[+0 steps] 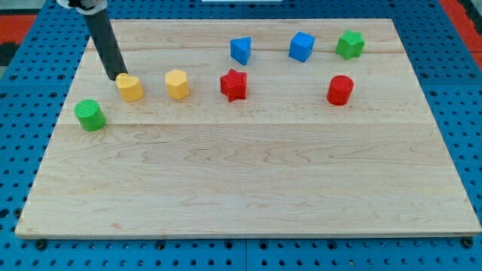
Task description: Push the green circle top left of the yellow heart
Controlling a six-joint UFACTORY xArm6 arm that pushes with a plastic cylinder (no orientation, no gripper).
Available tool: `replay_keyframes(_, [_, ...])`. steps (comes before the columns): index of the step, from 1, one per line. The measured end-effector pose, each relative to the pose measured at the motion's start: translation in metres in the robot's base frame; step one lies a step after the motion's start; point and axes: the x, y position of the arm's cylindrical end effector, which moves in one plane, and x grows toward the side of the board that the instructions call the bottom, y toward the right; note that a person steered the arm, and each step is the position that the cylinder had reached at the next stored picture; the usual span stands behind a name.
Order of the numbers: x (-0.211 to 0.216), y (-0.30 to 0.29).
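Camera view: rod tool has no jaws; tip (120,77) touches yellow heart (129,87) at upper left. Green circle (90,115) sits below-left of heart on tabletop (248,188); push not done.

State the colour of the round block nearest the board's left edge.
Green: the round block shows clearly in the camera view, below-left of my tip.

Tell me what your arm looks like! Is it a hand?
No hand. My arm ends in a straight, dark grey-black rod, smooth and round like a thick stick. Its lower end, my tip, is plain and blunt. At the view's top, the rod meets a pale collar with a bit of blue behind it. No cables or markings show.
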Motion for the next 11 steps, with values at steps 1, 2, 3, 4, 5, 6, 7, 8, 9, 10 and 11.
replay_keyframes(1, [0.027, -0.079])
replay_keyframes(2, [0.043, -0.095])
replay_keyframes(3, [0.083, -0.088])
replay_keyframes(4, [0.147, -0.059])
replay_keyframes(5, [0.15, -0.042])
replay_keyframes(6, [0.122, -0.036])
replay_keyframes(7, [0.104, -0.037])
replay_keyframes(8, [0.08, -0.037])
replay_keyframes(9, [0.047, -0.037])
replay_keyframes(10, [0.016, -0.037])
replay_keyframes(11, [0.027, -0.039])
